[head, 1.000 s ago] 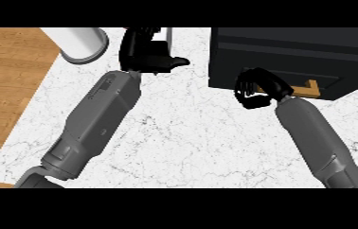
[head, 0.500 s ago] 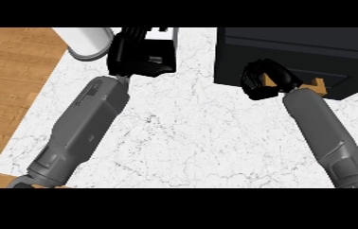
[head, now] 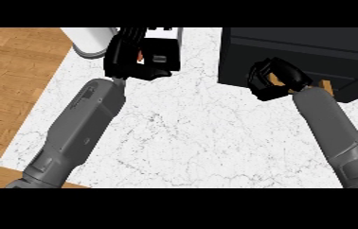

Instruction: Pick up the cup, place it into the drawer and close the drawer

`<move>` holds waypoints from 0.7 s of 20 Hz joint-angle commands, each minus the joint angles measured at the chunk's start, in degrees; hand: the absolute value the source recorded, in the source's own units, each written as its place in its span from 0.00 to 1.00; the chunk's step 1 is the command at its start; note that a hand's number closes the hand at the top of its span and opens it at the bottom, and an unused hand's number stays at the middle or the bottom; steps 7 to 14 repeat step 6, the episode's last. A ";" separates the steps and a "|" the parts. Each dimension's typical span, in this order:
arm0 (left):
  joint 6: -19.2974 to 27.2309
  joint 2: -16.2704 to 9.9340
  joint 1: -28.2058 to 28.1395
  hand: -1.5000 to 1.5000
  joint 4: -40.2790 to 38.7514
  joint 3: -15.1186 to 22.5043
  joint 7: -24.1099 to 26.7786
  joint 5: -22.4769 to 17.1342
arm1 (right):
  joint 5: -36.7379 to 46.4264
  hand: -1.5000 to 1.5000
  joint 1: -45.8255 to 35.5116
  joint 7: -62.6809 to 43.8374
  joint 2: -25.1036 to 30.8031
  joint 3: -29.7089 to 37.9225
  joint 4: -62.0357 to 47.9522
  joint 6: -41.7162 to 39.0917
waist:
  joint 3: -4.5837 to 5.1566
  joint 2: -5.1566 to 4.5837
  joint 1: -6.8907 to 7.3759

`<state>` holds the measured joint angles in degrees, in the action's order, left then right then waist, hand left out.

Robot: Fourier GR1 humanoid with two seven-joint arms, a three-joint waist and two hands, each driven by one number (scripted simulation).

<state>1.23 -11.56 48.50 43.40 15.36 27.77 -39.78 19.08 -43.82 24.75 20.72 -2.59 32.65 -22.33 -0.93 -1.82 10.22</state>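
Desk (head: 182,133): white marbled top, wood floor showing at its left.
Drawer (head: 293,53): black unit at upper right, wooden handle visible at its lower right edge; unmoved.
Left hand (head: 136,57): has stayed near the top edge since a second ago; fingers relaxed, holding nothing, just right of the cup.
Right hand (head: 276,79): shifted up against the drawer front; fingers clenched, nothing visibly held.
Cup (head: 89,41): white, upper left, on the desk, ungrasped.

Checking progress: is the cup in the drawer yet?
No. The white cup stands on the counter at far left, away from the dark drawer unit.
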 commanded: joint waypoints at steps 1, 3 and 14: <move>-1.69 -1.00 -1.14 0.00 0.77 -0.11 -0.02 -0.36 | -0.02 1.00 -9.78 -4.23 7.03 5.25 -1.54 6.52 | 0.77 -1.02 2.45; -1.71 -0.67 -1.01 0.00 1.34 -0.22 0.03 -0.59 | -0.32 1.00 -9.33 -4.39 7.27 5.17 -1.14 5.54 | 0.76 -1.05 2.57; -2.18 -0.51 -2.19 0.00 1.29 0.14 0.14 -0.50 | -1.23 1.00 -9.23 -4.29 7.48 5.50 -0.10 4.24 | 0.77 -1.22 2.68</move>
